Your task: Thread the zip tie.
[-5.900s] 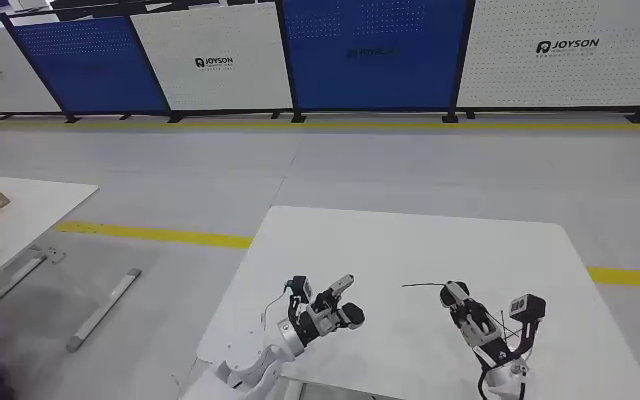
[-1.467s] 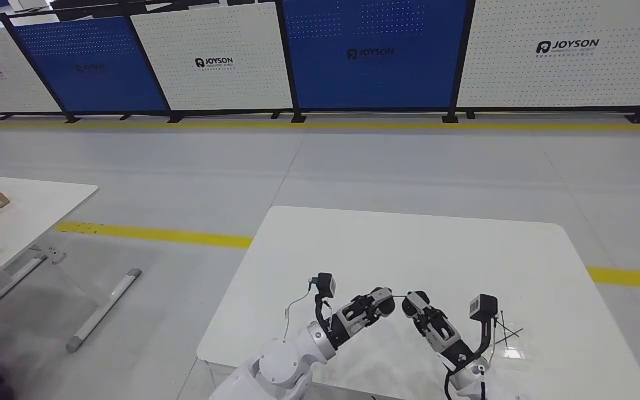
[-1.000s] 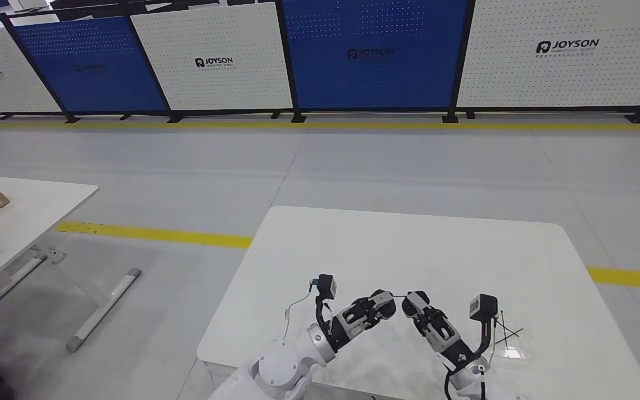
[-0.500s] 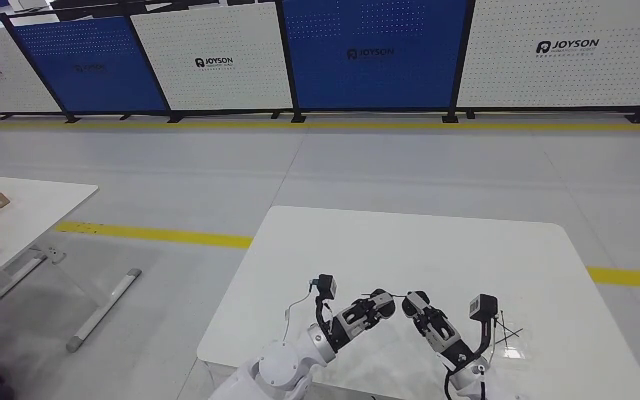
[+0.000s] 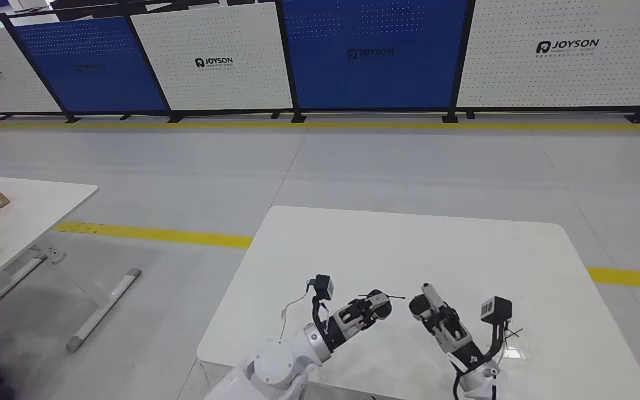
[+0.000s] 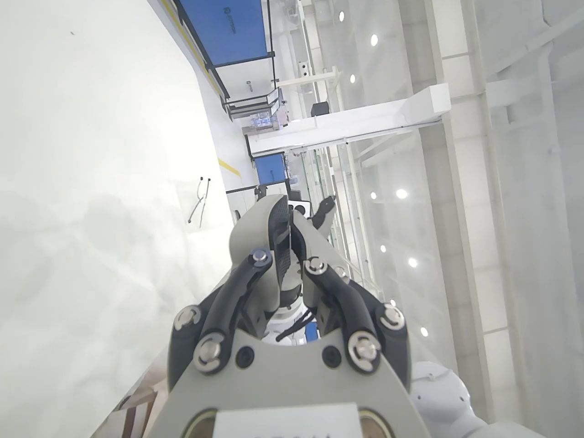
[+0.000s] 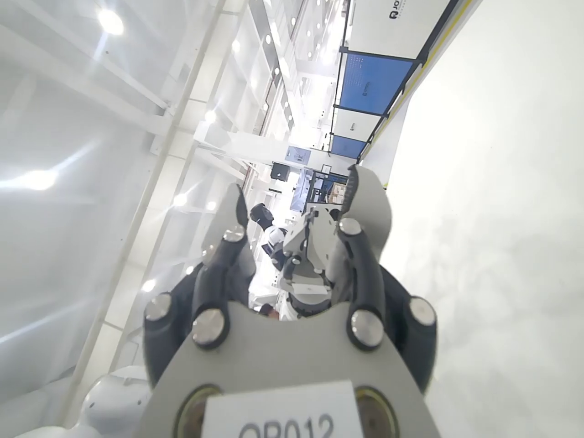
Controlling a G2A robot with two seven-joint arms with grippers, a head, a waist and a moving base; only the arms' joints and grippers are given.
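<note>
A thin black plastic zip tie is pinched between the pressed-together fingers of the left gripper. The right gripper, held just beside it, has its fingers spread, above the white rectangular table.

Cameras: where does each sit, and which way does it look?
Top: overhead, looking down at the table; shows left claw and right claw.
Left wrist: on that arm, looks along the left claw, shut on the zip tie.
Right wrist: on that arm, looks past the open right claw at the left claw.
Shared: top and right wrist show the left claw.
</note>
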